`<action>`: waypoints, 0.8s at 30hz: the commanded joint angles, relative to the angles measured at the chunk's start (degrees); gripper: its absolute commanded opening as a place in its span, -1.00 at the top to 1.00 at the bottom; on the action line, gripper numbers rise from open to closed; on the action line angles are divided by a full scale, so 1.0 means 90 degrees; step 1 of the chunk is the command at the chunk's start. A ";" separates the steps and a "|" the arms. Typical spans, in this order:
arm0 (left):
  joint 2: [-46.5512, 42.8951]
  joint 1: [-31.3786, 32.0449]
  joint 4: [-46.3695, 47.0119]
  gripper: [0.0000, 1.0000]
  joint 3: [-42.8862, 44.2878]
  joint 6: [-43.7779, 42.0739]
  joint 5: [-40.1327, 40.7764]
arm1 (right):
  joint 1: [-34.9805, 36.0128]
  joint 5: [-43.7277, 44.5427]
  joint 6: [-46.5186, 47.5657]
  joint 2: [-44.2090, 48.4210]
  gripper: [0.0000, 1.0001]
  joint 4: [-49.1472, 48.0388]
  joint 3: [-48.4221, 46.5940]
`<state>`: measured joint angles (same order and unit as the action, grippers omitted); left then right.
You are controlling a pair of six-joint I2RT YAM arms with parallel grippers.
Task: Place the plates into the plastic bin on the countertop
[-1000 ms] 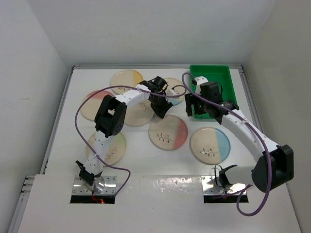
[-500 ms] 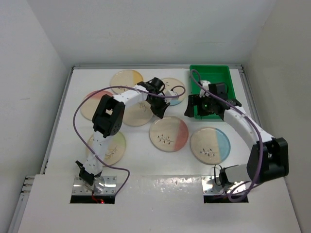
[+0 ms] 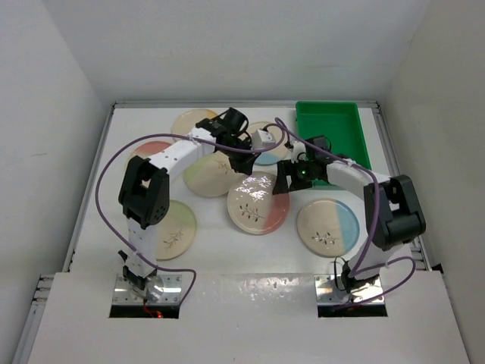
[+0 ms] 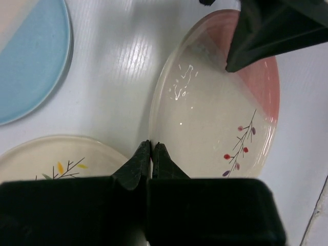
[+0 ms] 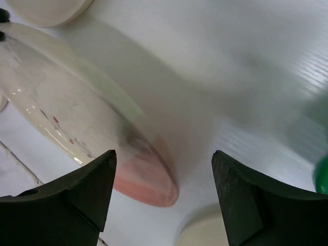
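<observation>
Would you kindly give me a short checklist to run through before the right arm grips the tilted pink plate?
1. Pink plate tipped up, one edge off the countertop: ok.
2. Right gripper open, plate edge showing between its fingers: ok.
3. Left gripper shut, tips at the plate's rim: ok.
4. Plastic bin has room for a plate: ok.
5. Rim far enough inside the right jaws for a firm grip: cannot tell.

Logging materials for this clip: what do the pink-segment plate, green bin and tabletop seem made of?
Pink-segment plate: likely glazed ceramic, glossy with sharp glints; melamine possible. Green bin: moulded plastic, uniform colour, slight sheen. Tabletop: white, fine parallel ribs, probably corrugated plastic sheet.
</observation>
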<state>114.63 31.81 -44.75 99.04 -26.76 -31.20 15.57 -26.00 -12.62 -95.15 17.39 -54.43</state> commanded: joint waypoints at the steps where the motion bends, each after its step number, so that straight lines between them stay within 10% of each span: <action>1: -0.0178 0.0010 -0.0047 1.00 -0.0077 -0.0151 -0.0273 | 0.0066 -0.0558 0.0084 -0.0461 -0.45 -0.0535 -0.0065; 11: 0.0096 -0.0175 0.0285 1.00 -0.0077 0.0053 -0.0273 | 0.0184 -0.1389 -0.0570 -0.0356 0.99 -0.1356 0.0531; 18: 0.0037 -0.0565 0.0344 1.00 0.0303 0.0296 -0.0137 | -0.0050 -0.1817 -0.0541 0.0142 0.99 -0.0897 0.0053; 21: 0.0037 -0.0917 0.0110 0.15 0.0868 0.0531 -0.0224 | -0.0294 -0.2061 -0.0940 0.0387 0.99 -0.0945 -0.0182; 24: -0.0022 -0.1335 -0.0007 -0.11 0.1367 0.0688 -0.0468 | -0.0490 -0.2218 -0.1302 0.0397 0.99 -0.1024 -0.0601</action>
<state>117.12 24.18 -44.82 106.48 -23.22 -32.08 12.80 -39.29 -19.57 -95.64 13.39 -53.63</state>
